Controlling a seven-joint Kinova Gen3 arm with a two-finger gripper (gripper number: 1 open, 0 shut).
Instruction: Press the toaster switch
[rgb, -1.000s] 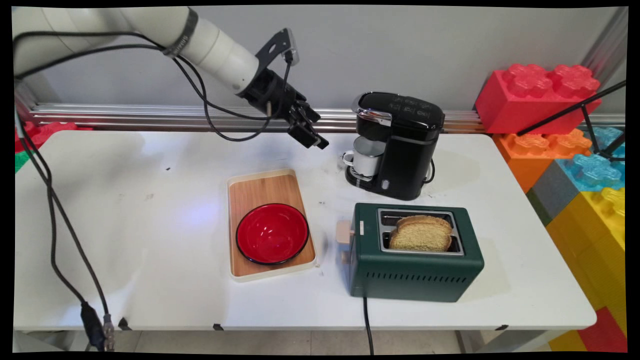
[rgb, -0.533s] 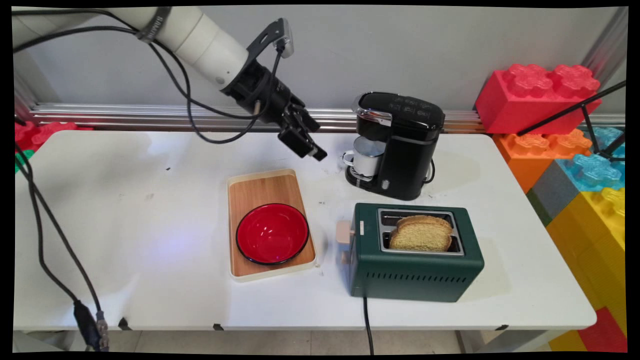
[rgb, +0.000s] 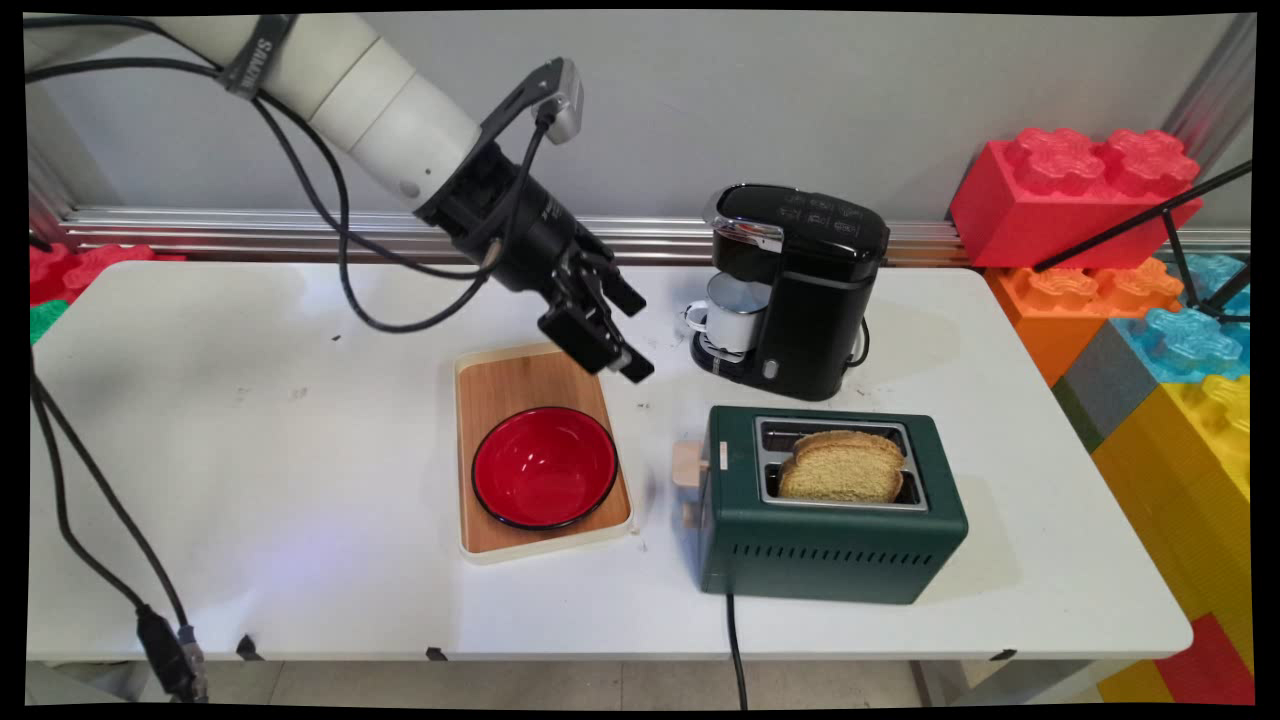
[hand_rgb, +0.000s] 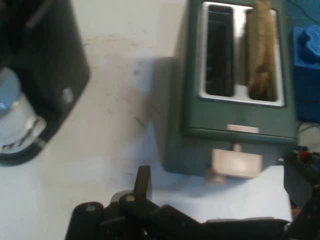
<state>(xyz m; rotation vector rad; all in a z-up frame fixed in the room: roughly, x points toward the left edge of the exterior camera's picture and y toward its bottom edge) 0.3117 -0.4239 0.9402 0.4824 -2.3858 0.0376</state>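
My black gripper (rgb: 638, 338) hangs open above the table, just past the far right corner of the wooden tray (rgb: 520, 375), and holds nothing. A red bowl (rgb: 544, 466) sits on that tray. To the gripper's right stands a green toaster (rgb: 830, 545) with a bread slice (rgb: 842, 468) in its slot and a beige lever (rgb: 686, 464) on its left end. In the hand view the gripper (hand_rgb: 220, 175) points at the toaster (hand_rgb: 200, 105), its lever (hand_rgb: 236, 164) and the bread (hand_rgb: 261, 50).
A black coffee machine (rgb: 805, 290) with a white mug (rgb: 733, 312) under its spout stands behind the toaster; both show in the hand view as the machine (hand_rgb: 45, 60) and mug (hand_rgb: 12, 117). Big coloured blocks (rgb: 1090, 190) stack beside the table's right side. Black cables (rgb: 90, 480) hang at the left.
The gripper has come down and toward the near side, from near the back rail to just above the tray's far right corner. Nothing on the table has moved.
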